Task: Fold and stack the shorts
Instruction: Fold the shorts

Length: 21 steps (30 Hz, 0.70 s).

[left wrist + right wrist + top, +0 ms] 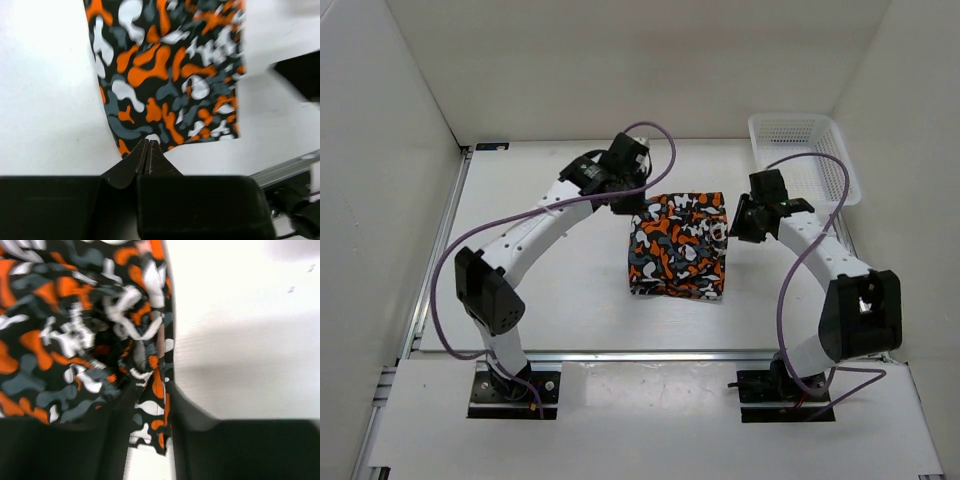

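Observation:
The shorts (678,245) lie folded into a rough square in the middle of the table, camouflage in orange, white, grey and black. My left gripper (624,203) is shut, its tips in the air well above the shorts; in the left wrist view the fingertips (149,143) meet with no fabric visible between them. My right gripper (732,226) is above the right edge of the shorts. In the right wrist view its fingers (175,405) close in the air above that edge (150,410), near the white drawstring (127,315).
A white plastic mesh basket (805,150) stands at the far right corner of the table. White walls enclose the table on the left, back and right. An aluminium rail (650,354) runs along the near edge, by the arm bases.

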{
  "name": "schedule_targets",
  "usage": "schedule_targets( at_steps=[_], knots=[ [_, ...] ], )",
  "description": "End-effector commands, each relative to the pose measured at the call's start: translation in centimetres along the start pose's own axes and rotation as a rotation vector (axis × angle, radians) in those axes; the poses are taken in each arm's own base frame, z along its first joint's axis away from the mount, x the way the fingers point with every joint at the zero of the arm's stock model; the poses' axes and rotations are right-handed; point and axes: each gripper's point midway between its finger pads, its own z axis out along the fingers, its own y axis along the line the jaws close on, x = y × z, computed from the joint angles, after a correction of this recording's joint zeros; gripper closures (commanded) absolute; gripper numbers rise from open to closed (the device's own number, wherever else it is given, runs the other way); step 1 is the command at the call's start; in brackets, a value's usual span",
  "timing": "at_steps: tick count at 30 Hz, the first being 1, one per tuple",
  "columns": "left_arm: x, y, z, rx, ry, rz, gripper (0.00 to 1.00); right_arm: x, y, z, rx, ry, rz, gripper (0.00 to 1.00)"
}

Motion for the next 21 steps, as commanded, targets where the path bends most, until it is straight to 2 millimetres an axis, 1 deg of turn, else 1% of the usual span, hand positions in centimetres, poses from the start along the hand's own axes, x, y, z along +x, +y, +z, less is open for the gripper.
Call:
schedule_targets(
  at_steps=[1,2,3,4,5,6,7,8,9,10,11,12,13,14,15,16,17,18,19,20,21],
  knots=[
    [3.2,0.4,4.3,-0.004,0.097,-0.017,0.90,-2.0,2.3,-2.4,-0.034,-0.060,-0.069,0.73],
    [3.6,0.4,5.2,0.001,0.112,-0.017,0.90,-1.8,3.4,-2.2,-0.074,-0.036,-0.079,0.82],
    [4.5,0.6,7.0,-0.015,0.138,-0.026,0.90,-1.3,4.1,-1.2,-0.086,0.000,-0.098,0.94],
    [5.0,0.5,8.0,-0.011,0.159,-0.026,0.90,-1.3,5.4,-1.0,-0.118,0.014,-0.115,0.96],
    [5.3,0.6,8.8,-0.017,0.168,-0.034,0.90,-0.9,5.5,0.6,-0.120,0.041,-0.115,0.97],
    [6.2,0.6,10.4,-0.034,0.188,-0.025,0.90,-0.7,6.1,1.4,-0.128,0.042,-0.125,0.99],
    [6.5,0.9,11.2,-0.048,0.192,-0.023,0.90,-0.8,6.9,2.0,-0.162,0.048,-0.126,1.00],
    [7.0,1.1,11.8,-0.058,0.207,-0.022,0.90,-0.3,6.8,3.5,-0.160,0.073,-0.125,1.00],
    [7.8,1.5,12.8,-0.073,0.232,-0.020,0.90,-0.2,7.0,4.1,-0.162,0.088,-0.124,1.00],
    [7.6,1.3,13.4,-0.069,0.226,-0.020,0.90,0.3,6.7,4.9,-0.149,0.112,-0.111,1.00],
    [8.0,1.5,13.8,-0.076,0.237,-0.019,0.90,0.8,6.6,6.3,-0.136,0.136,-0.110,1.00],
    [8.0,1.4,14.1,-0.077,0.239,-0.019,0.90,1.2,6.2,7.1,-0.116,0.153,-0.099,1.00],
    [8.6,1.7,14.8,-0.088,0.257,-0.018,0.90,1.6,5.6,7.9,-0.086,0.163,-0.099,1.00],
    [8.6,1.6,15.1,-0.088,0.257,-0.018,0.90,2.8,4.5,9.2,-0.038,0.198,-0.086,1.00],
    [8.6,1.6,15.1,-0.088,0.257,-0.018,0.90,3.2,3.9,9.9,-0.009,0.206,-0.075,1.00],
    [8.6,1.5,15.3,-0.081,0.263,-0.019,0.90,3.3,3.3,10.3,0.021,0.203,-0.077,1.00],
    [8.6,1.5,15.3,-0.081,0.263,-0.019,0.90,3.8,3.1,10.3,0.032,0.219,-0.066,1.00],
    [8.2,1.3,15.3,-0.073,0.255,-0.004,0.90,3.8,3.0,10.0,0.029,0.215,-0.065,1.00],
    [7.8,1.0,14.7,-0.057,0.245,-0.006,0.90,3.1,3.3,9.4,0.027,0.190,-0.057,1.00],
    [6.6,0.4,13.2,-0.034,0.209,0.003,0.90,1.5,4.1,7.6,-0.006,0.134,-0.056,1.00],
    [5.5,0.0,12.1,-0.019,0.183,0.002,0.90,0.7,4.2,6.5,-0.005,0.099,-0.056,1.00]
  ],
)
